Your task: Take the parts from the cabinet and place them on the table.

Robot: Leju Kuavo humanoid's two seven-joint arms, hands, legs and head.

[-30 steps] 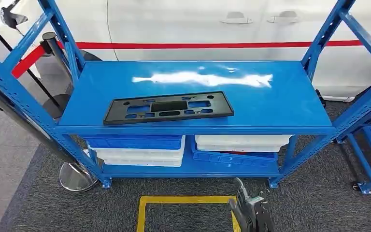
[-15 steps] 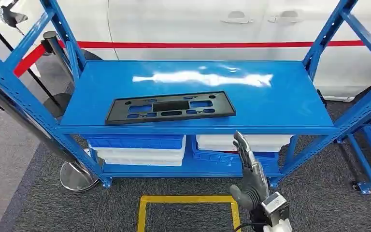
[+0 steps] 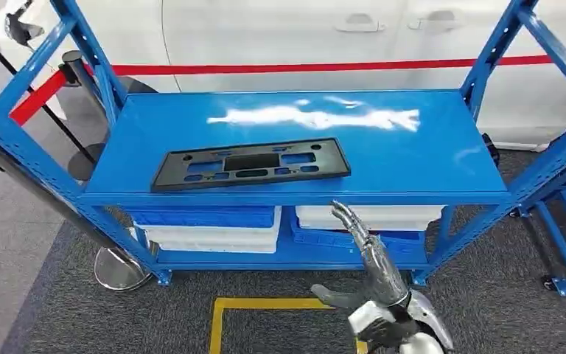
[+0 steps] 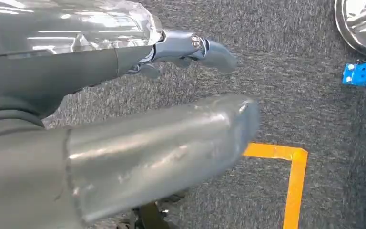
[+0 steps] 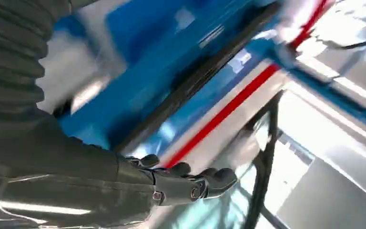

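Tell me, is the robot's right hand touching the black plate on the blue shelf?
Apart. In the head view the right hand is below the shelf's front edge, while the black plate lies on the shelf top.

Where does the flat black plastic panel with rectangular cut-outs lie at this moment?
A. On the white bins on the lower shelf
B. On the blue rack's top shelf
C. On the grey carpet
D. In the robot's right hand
B: the flat black plastic panel lies flat on the blue rack's top shelf, while the right hand is empty below the shelf edge.
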